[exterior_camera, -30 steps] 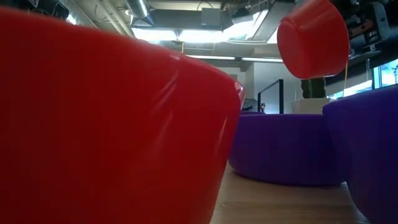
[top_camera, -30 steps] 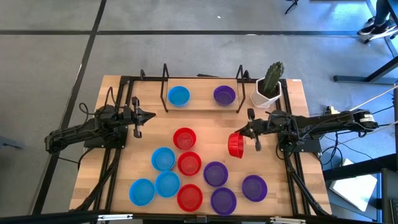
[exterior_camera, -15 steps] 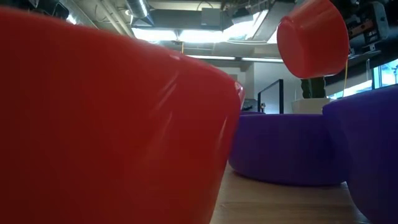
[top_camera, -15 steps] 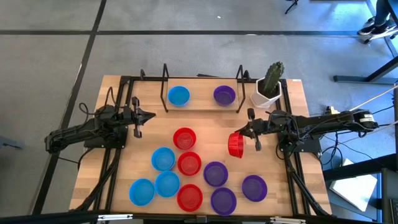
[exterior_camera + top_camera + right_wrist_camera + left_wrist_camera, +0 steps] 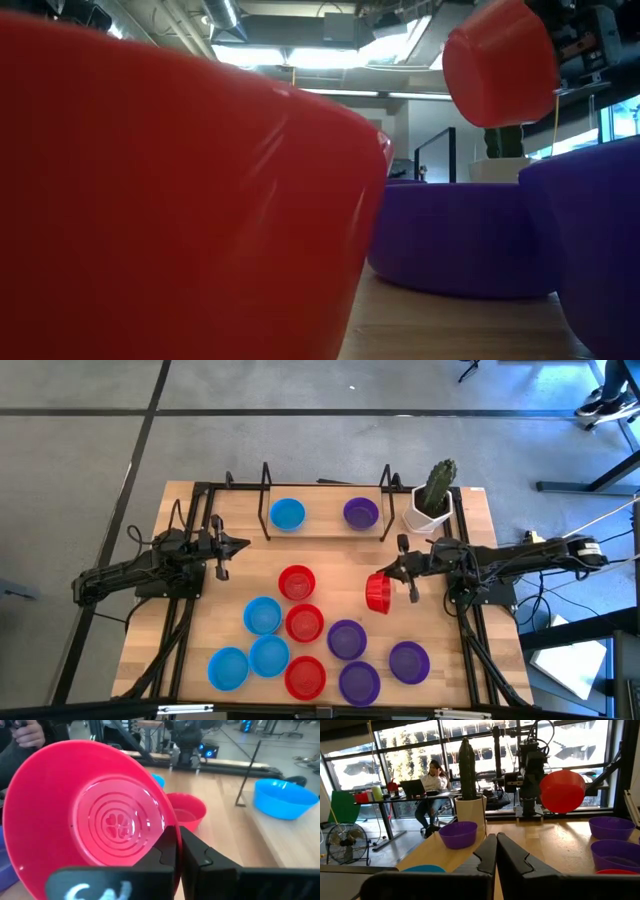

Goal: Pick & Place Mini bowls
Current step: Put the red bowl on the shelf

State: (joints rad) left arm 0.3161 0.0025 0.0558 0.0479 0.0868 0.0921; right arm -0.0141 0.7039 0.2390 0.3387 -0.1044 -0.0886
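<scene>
The left end effector [image 5: 243,544] hovers over the left side of the desk [image 5: 190,630], fingers together and holding nothing. Near it, toward the front edge, three blue mini bowls [image 5: 262,615] sit upright in a loose cluster, all alike: small, round, shallow, plain plastic. A fourth blue bowl [image 5: 287,514] stands on the raised shelf [image 5: 325,526] at the back, with a purple bowl on the shelf [image 5: 360,513] well apart from it. At the centre, three red bowls on the desk [image 5: 297,582] run front to back (the nearest fills most of the low view). Three purple bowls on the desk [image 5: 347,639] lie front right. Further right, the right end effector [image 5: 389,578] is clamped on the rim of a held red bowl [image 5: 377,593], which is tipped on edge and raised clear of the desk; its inside shows moulded concentric rings. The held bowl lies just to the front-edge side of the fingers. A white pot with a cactus [image 5: 432,500] stands at the back right.
</scene>
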